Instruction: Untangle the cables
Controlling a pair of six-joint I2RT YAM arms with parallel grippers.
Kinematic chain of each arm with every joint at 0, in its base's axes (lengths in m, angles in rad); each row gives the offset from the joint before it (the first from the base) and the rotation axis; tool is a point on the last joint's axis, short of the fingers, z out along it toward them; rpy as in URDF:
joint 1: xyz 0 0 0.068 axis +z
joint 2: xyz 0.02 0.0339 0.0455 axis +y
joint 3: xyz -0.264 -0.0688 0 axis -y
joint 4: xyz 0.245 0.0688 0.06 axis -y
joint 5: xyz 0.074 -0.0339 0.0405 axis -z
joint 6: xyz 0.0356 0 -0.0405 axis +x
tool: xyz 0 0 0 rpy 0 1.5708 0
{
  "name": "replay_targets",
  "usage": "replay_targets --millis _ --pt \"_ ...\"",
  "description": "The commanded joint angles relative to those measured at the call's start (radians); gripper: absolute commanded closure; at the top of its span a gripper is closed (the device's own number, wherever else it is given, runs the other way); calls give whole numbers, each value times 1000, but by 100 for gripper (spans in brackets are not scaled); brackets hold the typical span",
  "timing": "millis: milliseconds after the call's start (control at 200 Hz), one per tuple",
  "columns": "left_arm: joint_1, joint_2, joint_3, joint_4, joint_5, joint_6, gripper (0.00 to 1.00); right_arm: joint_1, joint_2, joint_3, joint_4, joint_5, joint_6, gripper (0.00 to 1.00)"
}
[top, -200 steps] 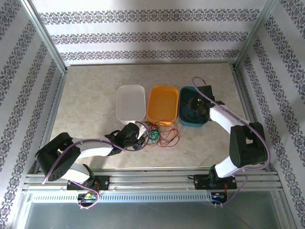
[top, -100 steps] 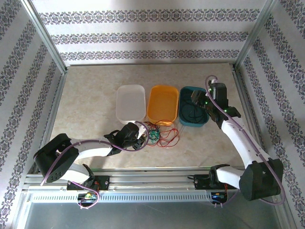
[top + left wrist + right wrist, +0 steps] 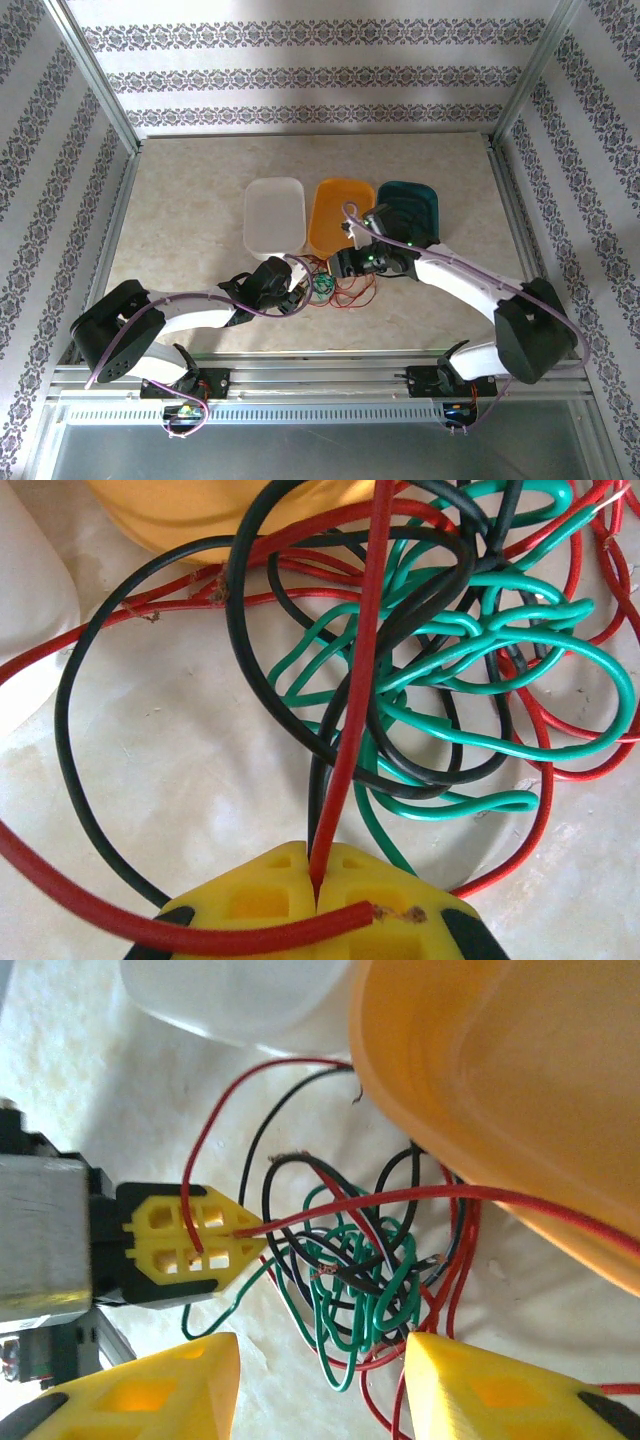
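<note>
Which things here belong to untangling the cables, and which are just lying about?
Part of the job:
red cable
green cable
black cable
left gripper, shut on the red cable
right gripper, open above the three cables

Lying about:
white tray
orange tray
teal tray

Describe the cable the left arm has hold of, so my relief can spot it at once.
Find the orange tray, middle of three; a tangle of thin cables lies at its near edge. At the tangle's left, the yellow fingers of the left gripper are shut on the red cable, not the green cable or black cable.
</note>
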Motion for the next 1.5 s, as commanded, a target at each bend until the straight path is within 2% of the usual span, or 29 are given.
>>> replay_targets --millis 0,150,340,505,600,765,874,1079,1239,1374,1494 --pt "-7 -18 25 -33 9 19 100 29 46 53 -9 62 -49 54" --pt "-7 -20 19 -34 8 13 100 60 82 77 -23 138 -78 55" --pt "-7 -22 16 -32 10 5 100 73 133 106 -6 162 -79 60" --pt "-7 -24 15 -29 0 1 100 82 146 115 -9 171 -82 89" --pt "-7 -20 17 -31 -16 -1 100 81 99 95 -3 208 -83 100" --pt "-7 3 23 -50 -28 -2 100 52 -62 58 9 325 -66 100" --pt "-7 10 17 -42 -21 -9 100 -3 -188 44 19 372 -38 100" --pt "-7 16 17 -36 -17 -7 100 -158 -395 27 51 380 38 100" --pt "-7 12 15 -34 -4 -5 100 -245 -499 25 51 380 66 100" --pt "-7 -12 -1 3 49 1 100 -246 -502 7 24 310 52 100" --pt "-7 -30 3 0 97 10 100 -200 -489 -30 10 256 49 100"
